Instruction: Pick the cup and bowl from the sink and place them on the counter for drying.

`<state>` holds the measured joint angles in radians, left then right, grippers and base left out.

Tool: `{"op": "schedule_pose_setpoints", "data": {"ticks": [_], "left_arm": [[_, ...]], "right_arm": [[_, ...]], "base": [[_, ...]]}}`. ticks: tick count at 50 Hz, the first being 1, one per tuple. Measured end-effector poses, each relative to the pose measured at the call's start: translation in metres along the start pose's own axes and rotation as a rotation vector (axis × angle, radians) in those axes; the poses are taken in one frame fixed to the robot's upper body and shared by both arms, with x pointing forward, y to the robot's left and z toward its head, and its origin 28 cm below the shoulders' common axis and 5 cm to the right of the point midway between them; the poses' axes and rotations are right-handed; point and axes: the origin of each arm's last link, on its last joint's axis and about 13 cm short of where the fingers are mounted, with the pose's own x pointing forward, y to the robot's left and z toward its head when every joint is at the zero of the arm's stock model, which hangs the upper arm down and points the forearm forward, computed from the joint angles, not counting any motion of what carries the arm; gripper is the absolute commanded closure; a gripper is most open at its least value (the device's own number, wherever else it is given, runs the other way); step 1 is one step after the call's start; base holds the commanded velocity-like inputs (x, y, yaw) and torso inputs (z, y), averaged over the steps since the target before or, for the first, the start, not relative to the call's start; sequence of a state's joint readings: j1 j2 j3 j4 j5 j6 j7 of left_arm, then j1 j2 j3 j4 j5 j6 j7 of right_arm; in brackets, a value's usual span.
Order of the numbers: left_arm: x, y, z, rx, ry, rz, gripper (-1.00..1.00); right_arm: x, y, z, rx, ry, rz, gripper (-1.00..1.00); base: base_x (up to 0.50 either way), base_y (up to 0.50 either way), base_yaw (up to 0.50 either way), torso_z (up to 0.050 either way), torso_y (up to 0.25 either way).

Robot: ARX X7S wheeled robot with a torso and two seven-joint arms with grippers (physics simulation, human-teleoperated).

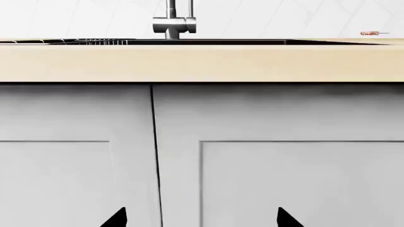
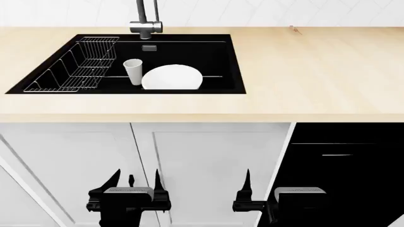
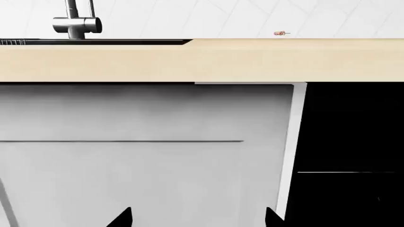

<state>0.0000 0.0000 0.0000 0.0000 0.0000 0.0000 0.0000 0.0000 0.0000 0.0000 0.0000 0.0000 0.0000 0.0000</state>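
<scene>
Upper left of the head view, the sink [image 2: 233,61] held the cup [image 2: 133,71] touching the bowl [image 2: 171,78], wire rack [image 2: 75,71] leftward. Left gripper [image 2: 134,182] and right gripper [image 2: 247,184] hung low, fingers spread, empty.

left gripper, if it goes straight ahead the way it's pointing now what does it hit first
Most likely the white cabinet door below the counter. The left gripper points at the cabinet front, under the counter edge, though the gap is hard to judge.
</scene>
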Motion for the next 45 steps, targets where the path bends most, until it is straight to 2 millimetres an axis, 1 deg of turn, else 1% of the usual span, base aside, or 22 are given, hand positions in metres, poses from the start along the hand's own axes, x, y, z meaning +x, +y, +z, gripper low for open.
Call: {"op": "schedule_pose_setpoints", "data": {"ticks": [14, 17, 20, 24, 32, 39, 45], "left_arm": [[-0.002, 0.0, 0.004, 0.014, -0.02, -0.014, -1.0], [-0.003, -0.001, 0.009, 0.015, -0.038, -0.026, -1.0], [-0.003, -0.001, 0.02, 0.013, -0.065, -0.04, -1.0], [-0.004, -0.001, 0.042, 0.008, -0.105, -0.064, -1.0], [-0.006, 0.002, 0.102, -0.005, -0.18, -0.129, -1.0], [-0.013, 0.01, 0.15, -0.02, -0.237, -0.184, -1.0], [-0.023, 0.015, 0.19, 0.001, -0.344, -0.285, -1.0]], "right_arm": [[0.001, 0.0, 0.005, 0.016, -0.002, -0.008, -1.0], [0.001, 0.001, 0.009, 0.019, -0.006, -0.007, -1.0], [0.001, 0.001, 0.017, 0.02, -0.012, -0.003, -1.0], [0.001, 0.002, 0.033, 0.017, -0.025, 0.009, -1.0], [-0.001, 0.003, 0.076, 0.017, -0.052, 0.054, -1.0], [-0.008, -0.001, 0.124, 0.07, -0.084, 0.101, -1.0], [-0.013, -0.009, 0.168, 0.154, -0.12, 0.128, -1.0]], "base": [[0.0, 0.0, 0.0, 0.0, 0.0], [0.0, 0.0, 0.0, 0.0, 0.0], [0.0, 0.0, 0.0, 0.0, 0.0], [0.0, 0.0, 0.0, 0.0, 0.0], [0.0, 0.0, 0.0, 0.0, 0.0], [0.0, 0.0, 0.0, 0.0, 0.0], [0.0, 0.0, 0.0, 0.0, 0.0]]}}
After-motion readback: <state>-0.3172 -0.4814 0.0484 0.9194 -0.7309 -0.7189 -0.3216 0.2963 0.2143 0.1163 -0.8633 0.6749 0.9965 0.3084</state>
